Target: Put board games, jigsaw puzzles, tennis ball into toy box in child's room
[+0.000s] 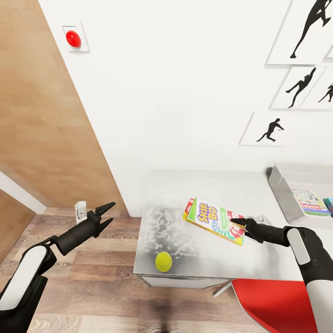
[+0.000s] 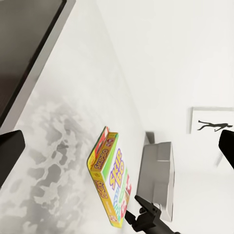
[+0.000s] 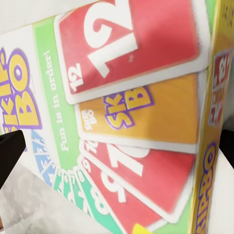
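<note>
While the right hand (image 1: 239,225) is open at the right end of the Skip-Bo game box (image 1: 215,220), which rests on the surface (image 1: 185,194), the left hand (image 1: 107,214) hangs off to the side over the wood floor (image 1: 92,273), fingers spread apart and holding nothing. The tennis ball (image 1: 163,261) sits on the surface near its front edge, well apart from the Skip-Bo box. The toy box (image 1: 282,192) stands at the far right of the surface against the wall, with the Monopoly box (image 1: 311,202) and a blue box (image 1: 329,206) lying inside it. In the left wrist view the Skip-Bo box (image 2: 109,178) shows its printed face and yellow sides near the grey bin (image 2: 156,178). A red chair (image 1: 273,303) stands under the surface by the right arm. A red wall button (image 1: 73,39) and black player silhouettes (image 1: 296,88) are on the white wall.
</note>
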You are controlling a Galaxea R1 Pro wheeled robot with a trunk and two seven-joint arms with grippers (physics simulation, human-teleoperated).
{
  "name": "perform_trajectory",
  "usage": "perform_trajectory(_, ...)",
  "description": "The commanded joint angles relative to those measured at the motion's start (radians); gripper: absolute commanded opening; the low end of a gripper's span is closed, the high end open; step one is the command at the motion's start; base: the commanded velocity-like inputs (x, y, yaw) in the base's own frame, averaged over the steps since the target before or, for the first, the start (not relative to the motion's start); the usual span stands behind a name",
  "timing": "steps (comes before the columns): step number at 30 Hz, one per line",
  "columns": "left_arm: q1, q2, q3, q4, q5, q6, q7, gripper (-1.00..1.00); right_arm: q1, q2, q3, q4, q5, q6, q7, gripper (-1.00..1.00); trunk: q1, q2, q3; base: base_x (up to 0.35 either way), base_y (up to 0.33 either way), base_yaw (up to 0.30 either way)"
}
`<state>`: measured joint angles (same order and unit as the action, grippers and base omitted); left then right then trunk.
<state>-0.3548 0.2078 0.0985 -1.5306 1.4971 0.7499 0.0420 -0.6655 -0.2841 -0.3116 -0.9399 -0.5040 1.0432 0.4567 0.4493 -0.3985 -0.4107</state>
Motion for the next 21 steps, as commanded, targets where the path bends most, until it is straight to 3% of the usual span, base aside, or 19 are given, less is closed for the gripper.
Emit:
perform_trajectory(1,-0.001,0.0,-0.001,0.0,0.006,0.005,0.005,1.0,0.0,0.0,-0.002,0.0,0.016,0.004,0.009,1.0,0.001,-0.001,-0.002,0.0,0.0,0.005)
perform_trajectory(21,-0.001,0.0,-0.03,-0.001,0.006,0.004,0.002,1.0,-0.006,-0.001,-0.003,0.0,0.016,0.004,0.009,1.0,0.001,-0.001,-0.002,0.0,0.0,0.001)
